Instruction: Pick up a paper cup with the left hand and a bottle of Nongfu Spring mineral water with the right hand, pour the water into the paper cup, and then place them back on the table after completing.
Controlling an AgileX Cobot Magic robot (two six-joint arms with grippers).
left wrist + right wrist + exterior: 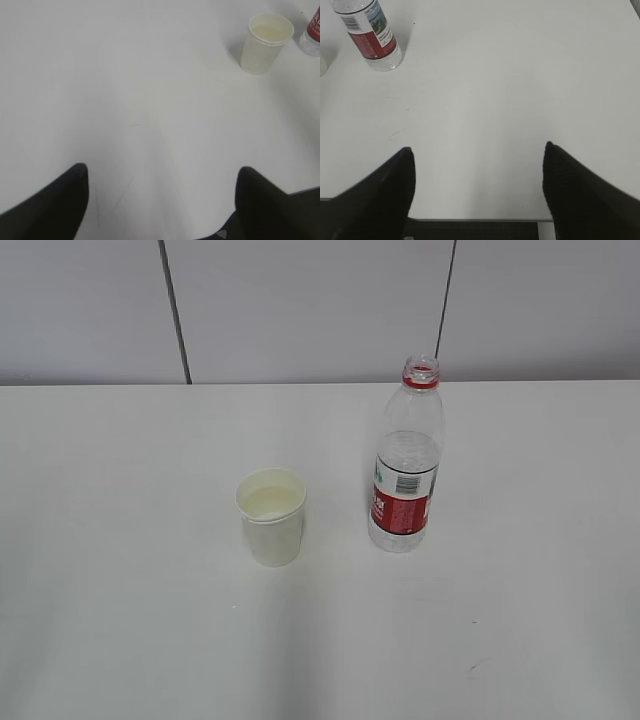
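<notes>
Bottle point(405, 465): clear ribbed plastic, uncapped, red neck ring, red-and-white label with barcode; label text too small to read. Stands upright on the white counter point(120, 540), roughly half full of water point(408, 452). Paper cup point(271, 516): off-white, rolled rim, upright just left of the bottle, not touching it, pale liquid inside. Left hand point(162, 200): 2 black fingers spread wide, holding nothing, above bare counter, well apart from the cup. Right hand point(477, 185): likewise wide apart, empty, near the counter's front edge.
</notes>
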